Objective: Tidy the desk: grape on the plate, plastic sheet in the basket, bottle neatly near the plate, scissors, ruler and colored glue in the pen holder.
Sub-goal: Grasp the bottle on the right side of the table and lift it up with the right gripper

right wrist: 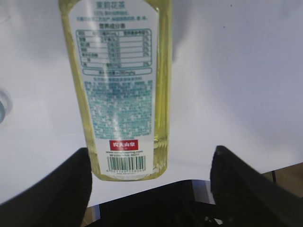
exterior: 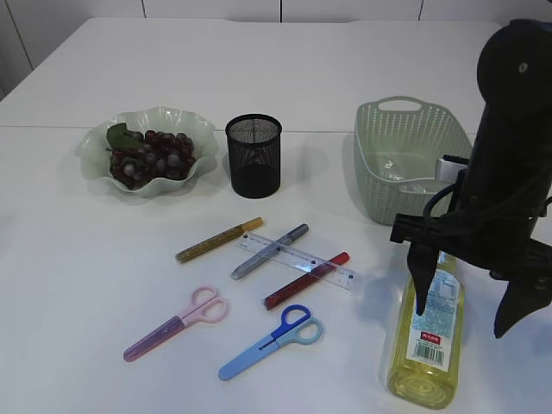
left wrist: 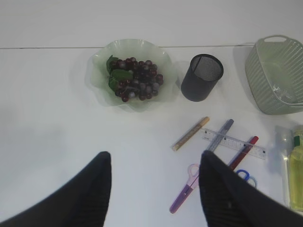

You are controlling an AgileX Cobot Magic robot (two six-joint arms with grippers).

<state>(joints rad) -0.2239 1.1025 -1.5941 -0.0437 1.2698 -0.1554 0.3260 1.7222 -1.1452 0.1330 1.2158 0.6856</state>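
Bottle (exterior: pixel 428 335): lying flat on the tabletop (exterior: pixel 78 276) at the front right, yellow liquid inside, label facing up. The right hand (exterior: pixel 470 306) is hovering directly above it, fingers spread wide to either side of the bottle and gripping nothing.

Basket (exterior: pixel 379 185): pale green, standing just behind the bottle; something clear and crumpled is lying inside, too unclear to name.

Ruler (exterior: pixel 297 259): clear, lying left of the bottle, resting across a grey glue pen (exterior: pixel 269 251) and a red glue pen (exterior: pixel 306 280). A gold glue pen (exterior: pixel 219 240) is lying just left of those.

Blue scissors (exterior: pixel 270 342) and pink scissors (exterior: pixel 177 323): lying closed near the front edge, side by side but apart.

Pen holder (exterior: pixel 254 156): black mesh, standing upright behind the glue pens.

Plate (exterior: pixel 185 121): pale green with a wavy rim, sitting left of the pen holder, grapes (exterior: pixel 153 158) resting on it.

Left hand (left wrist: pixel 154 179): hanging over bare tabletop at the front left, fingers parted, holding nothing.
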